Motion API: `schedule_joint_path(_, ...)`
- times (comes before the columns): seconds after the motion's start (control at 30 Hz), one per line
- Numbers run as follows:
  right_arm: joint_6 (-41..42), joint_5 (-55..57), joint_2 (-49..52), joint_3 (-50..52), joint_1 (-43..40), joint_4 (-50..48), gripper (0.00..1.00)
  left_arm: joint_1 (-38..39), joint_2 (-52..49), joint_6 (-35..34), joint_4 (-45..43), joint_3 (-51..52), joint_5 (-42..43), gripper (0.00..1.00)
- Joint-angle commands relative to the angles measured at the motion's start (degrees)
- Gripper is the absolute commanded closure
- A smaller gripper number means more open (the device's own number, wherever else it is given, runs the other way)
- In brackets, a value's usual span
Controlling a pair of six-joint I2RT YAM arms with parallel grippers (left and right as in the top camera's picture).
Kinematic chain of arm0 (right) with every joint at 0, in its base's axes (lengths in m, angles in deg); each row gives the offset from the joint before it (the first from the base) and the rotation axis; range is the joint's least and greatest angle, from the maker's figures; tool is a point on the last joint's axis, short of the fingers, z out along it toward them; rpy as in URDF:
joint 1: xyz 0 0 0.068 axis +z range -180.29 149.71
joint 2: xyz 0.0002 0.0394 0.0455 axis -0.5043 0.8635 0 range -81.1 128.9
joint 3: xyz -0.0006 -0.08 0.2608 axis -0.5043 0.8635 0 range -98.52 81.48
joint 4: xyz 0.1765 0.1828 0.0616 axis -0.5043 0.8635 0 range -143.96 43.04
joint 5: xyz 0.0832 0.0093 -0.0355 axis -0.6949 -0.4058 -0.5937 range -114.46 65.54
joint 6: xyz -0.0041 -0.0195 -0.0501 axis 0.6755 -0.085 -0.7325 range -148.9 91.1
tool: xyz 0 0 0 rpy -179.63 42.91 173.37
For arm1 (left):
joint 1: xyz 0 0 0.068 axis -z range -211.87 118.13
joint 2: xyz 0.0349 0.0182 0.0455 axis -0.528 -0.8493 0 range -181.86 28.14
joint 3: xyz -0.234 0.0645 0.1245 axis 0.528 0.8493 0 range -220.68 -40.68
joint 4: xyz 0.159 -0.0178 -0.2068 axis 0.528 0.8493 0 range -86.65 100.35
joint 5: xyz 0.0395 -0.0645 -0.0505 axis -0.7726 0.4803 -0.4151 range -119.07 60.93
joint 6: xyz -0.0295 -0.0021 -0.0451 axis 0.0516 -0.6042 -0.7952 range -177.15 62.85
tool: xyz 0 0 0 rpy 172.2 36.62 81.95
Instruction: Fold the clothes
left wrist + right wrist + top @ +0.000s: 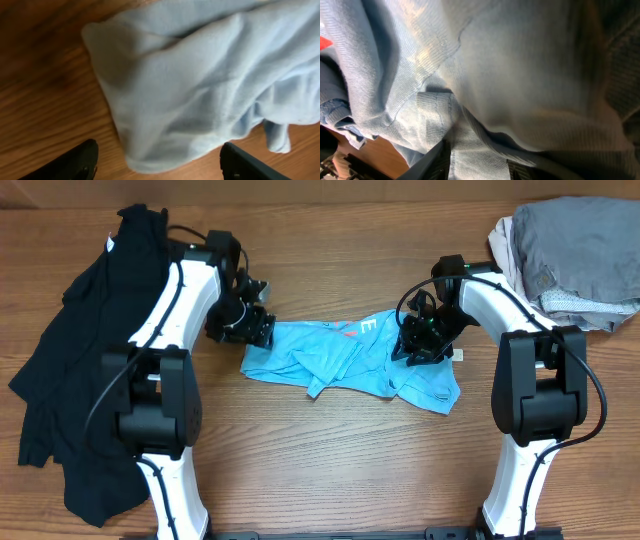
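The light blue T-shirt (350,360) lies crumpled in the middle of the wooden table, with white and red lettering showing near its top edge. My left gripper (255,328) is at the shirt's left end; in the left wrist view its fingers (157,165) are wide apart on either side of the shirt's hem (190,90), which rests on the wood. My right gripper (415,345) is down on the shirt's right part; in the right wrist view its fingers (480,167) are part open over the blue fabric (485,75). The black T-shirt (80,370) lies spread at the far left.
A heap of grey and white clothes (575,250) sits at the back right corner. The black T-shirt runs along the left side of the table, partly under my left arm. Bare wood (340,470) shows in front of the blue shirt.
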Motion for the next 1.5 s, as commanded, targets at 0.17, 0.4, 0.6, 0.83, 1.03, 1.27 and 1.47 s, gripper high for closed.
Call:
schedule_joint_path(0.17,0.1,0.7,-3.9,-2.1,-0.8,-1.4,0.59,-0.5,0.4,2.8,-1.7,4.0,2.8,0.23)
schedule_joint_path(0.4,2.9,6.4,-13.1,-2.6,-6.0,-0.4,0.51,-0.5,2.0,2.6,3.3,-1.6,2.1,0.17)
schedule_joint_path(0.6,2.4,9.3,-14.1,-1.3,-10.6,0.3,0.43,-0.5,2.4,2.5,3.6,-2.1,2.2,0.16)
schedule_joint_path(0.83,2.4,7.6,-14.1,7.1,-11.1,-6.8,0.41,-0.3,2.4,2.2,3.5,-2.1,2.2,0.14)
schedule_joint_path(1.03,2.9,4.9,-14.1,13.8,-11.1,-16.5,0.38,-0.3,2.4,2.2,3.4,-2.1,2.2,0.14)
schedule_joint_path(1.27,2.9,4.5,-13.8,16.5,-11.1,-22.5,0.28,-0.3,2.4,2.2,3.4,-2.1,2.2,0.14)
schedule_joint_path(1.47,2.8,3.0,-13.0,18.3,-11.0,-24.4,0.21,-0.3,2.4,2.2,3.6,-2.1,0.2,0.13)
